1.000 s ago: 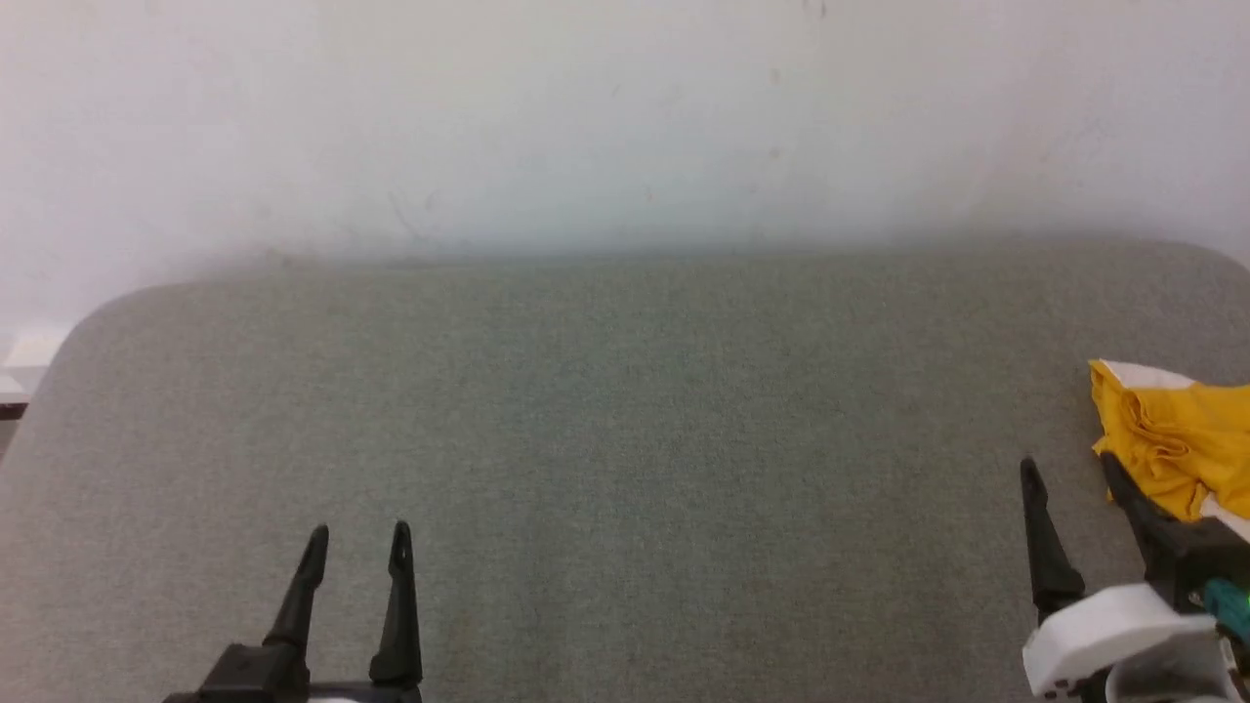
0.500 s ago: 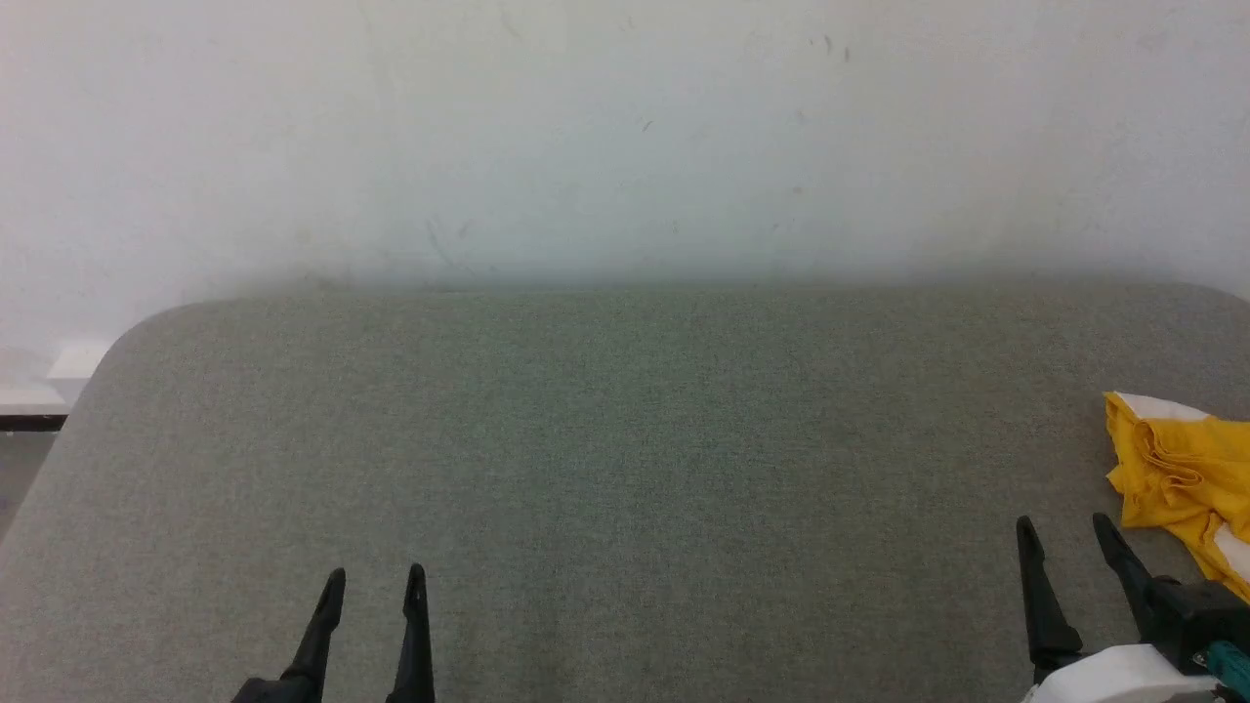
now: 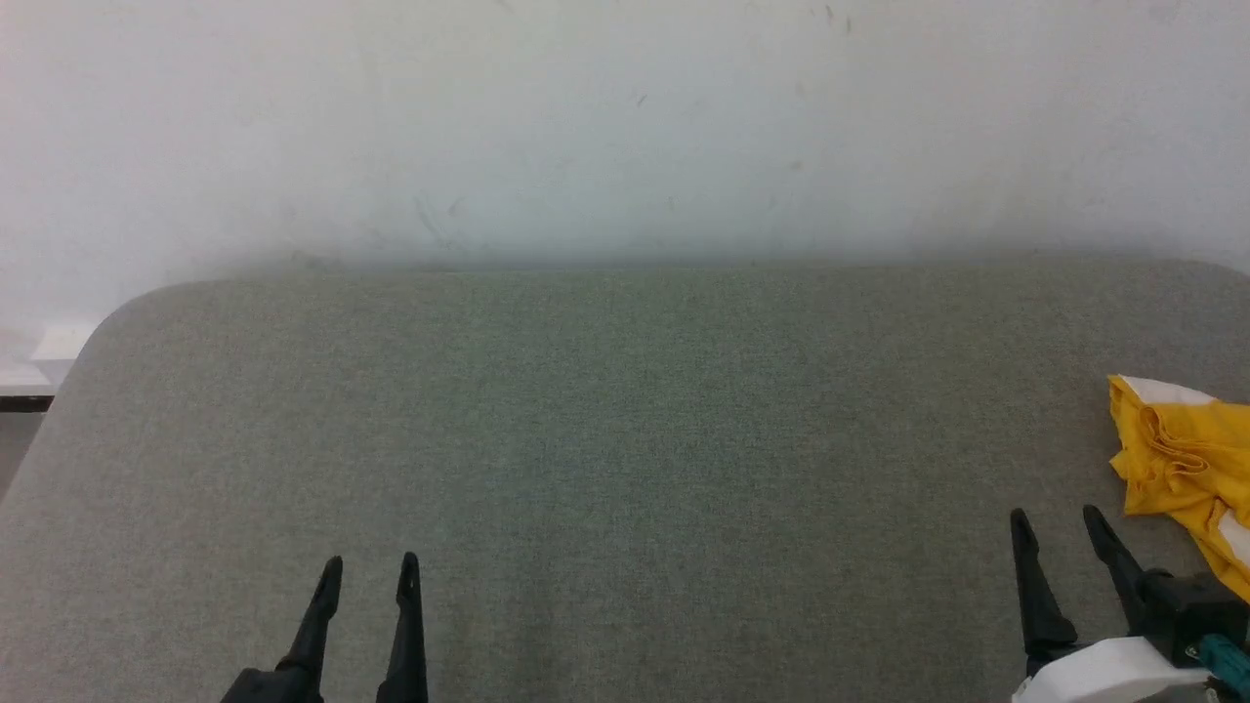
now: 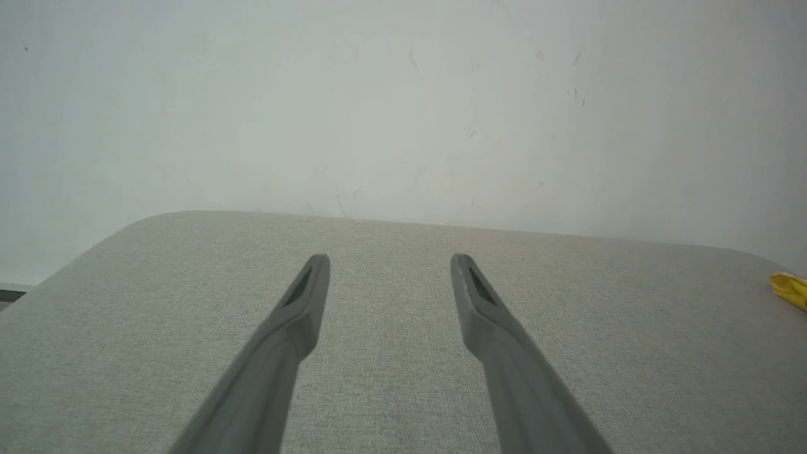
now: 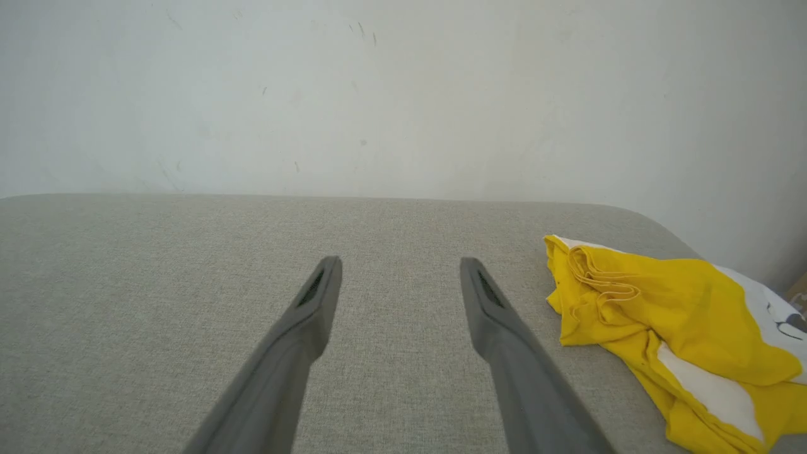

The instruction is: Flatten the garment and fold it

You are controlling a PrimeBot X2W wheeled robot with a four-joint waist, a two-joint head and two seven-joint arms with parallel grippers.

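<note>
The shirt [image 5: 662, 315] is yellow with white patches and lies crumpled in a heap, full of folds. It sits on the right side of the table [image 3: 625, 410], just beside the right gripper [image 3: 1055, 513] but not touching it. Its bunched yellow end points toward the middle of the table, and the heap stretches away to the right, out of the picture. The table is wide, with grey-green cloth and round corners. A plain white wall [image 3: 625, 127] stands behind it. The left gripper [image 3: 371, 559] hangs over bare cloth, well apart from the shirt. Both grippers have their jaws apart and hold nothing
</note>
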